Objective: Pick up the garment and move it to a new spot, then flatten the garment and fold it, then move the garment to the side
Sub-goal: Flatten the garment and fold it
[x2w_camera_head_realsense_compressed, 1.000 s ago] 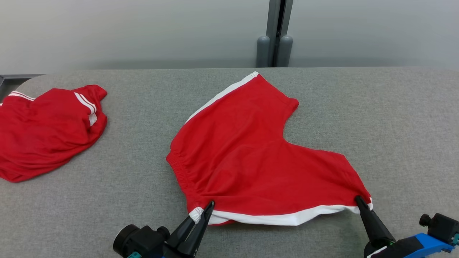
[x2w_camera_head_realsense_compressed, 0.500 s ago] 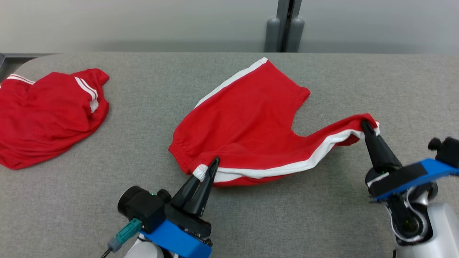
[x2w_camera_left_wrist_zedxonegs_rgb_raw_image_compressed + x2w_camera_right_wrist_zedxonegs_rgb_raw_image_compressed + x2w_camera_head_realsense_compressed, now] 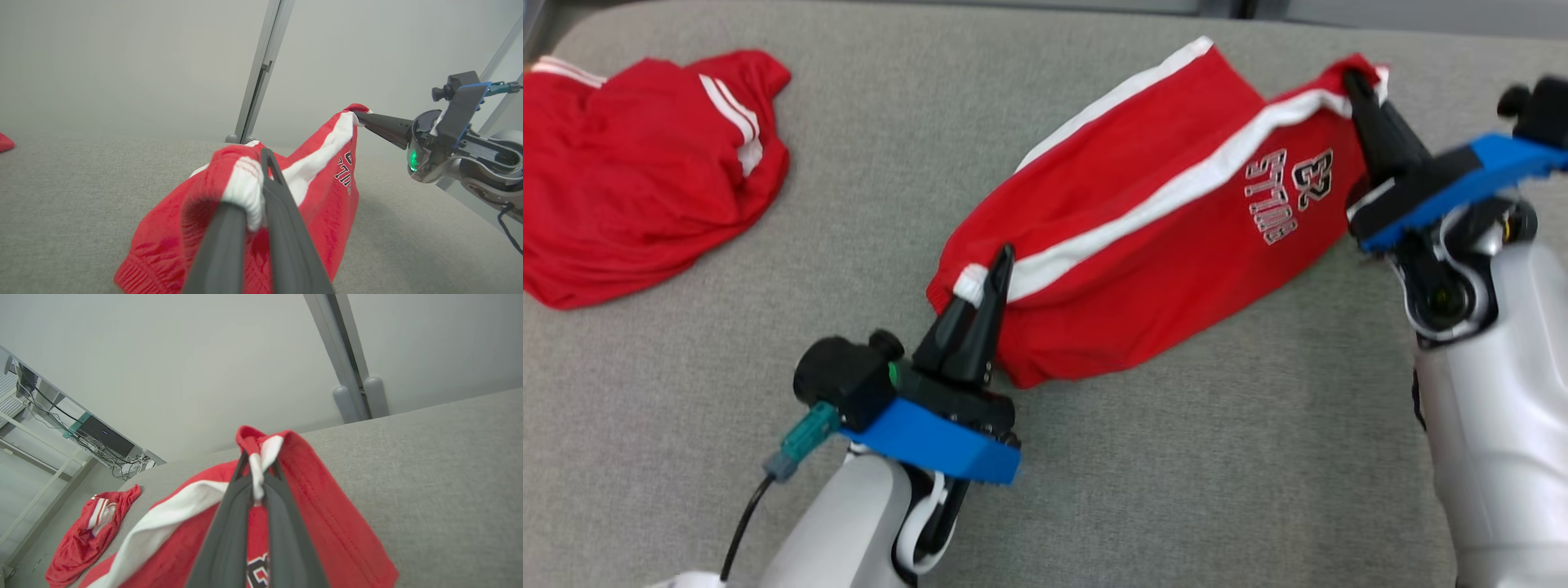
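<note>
The garment (image 3: 1143, 245) is a pair of red shorts with white side stripes and a printed number and lettering, folded over itself and stretched between both grippers above the grey table (image 3: 1176, 490). My left gripper (image 3: 992, 265) is shut on the waistband corner at the white stripe (image 3: 249, 188). My right gripper (image 3: 1356, 82) is shut on the leg hem, lifted toward the far right. In the right wrist view the garment (image 3: 310, 506) drapes over that gripper's fingers (image 3: 229, 522). The left wrist view shows the right gripper (image 3: 361, 118) pinching the hem at the upper right.
A second red garment (image 3: 637, 163) with white stripes lies crumpled at the table's far left. A grey post (image 3: 355, 388) stands behind the table's back edge. Shelving with cables (image 3: 81, 437) sits off the table's left end.
Both grippers have lifted their corners; the right one has carried the leg hem up and over the other leg, exposing the printed side. The camera has tilted downward.
</note>
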Tool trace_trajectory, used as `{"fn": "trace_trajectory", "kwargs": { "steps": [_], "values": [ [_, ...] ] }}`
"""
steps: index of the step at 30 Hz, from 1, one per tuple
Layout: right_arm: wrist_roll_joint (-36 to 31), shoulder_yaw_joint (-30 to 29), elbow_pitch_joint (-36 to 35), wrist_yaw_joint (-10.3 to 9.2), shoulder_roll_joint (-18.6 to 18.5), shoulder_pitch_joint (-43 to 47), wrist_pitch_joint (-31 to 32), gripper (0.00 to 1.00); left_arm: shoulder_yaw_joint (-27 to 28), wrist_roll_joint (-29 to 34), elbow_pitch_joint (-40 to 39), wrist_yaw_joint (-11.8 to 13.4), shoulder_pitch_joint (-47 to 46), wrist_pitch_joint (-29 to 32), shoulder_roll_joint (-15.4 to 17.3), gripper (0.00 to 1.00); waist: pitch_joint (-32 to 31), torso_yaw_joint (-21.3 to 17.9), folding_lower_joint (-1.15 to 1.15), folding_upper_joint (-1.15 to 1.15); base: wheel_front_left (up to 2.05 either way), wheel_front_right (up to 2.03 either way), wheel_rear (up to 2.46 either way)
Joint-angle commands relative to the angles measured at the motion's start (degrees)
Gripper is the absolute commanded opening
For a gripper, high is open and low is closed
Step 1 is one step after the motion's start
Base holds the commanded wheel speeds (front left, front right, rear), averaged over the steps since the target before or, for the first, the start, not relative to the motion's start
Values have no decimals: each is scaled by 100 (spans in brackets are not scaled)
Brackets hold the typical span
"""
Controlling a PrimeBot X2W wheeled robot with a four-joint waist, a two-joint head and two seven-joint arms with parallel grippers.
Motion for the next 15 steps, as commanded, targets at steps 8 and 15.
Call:
{"fn": "trace_trajectory", "kwargs": {
  "steps": [8,15],
  "values": [
    [-500,276,1417,2,35,-1495,-220,0,337,5,273,-42,-643,-26,-240,0,663,362,-1,0,0,0,0],
    [-785,433,2459,2,93,-2291,-517,0,416,44,445,-43,-867,-23,-329,0,920,450,-1,0,0,0,0]
  ]
}}
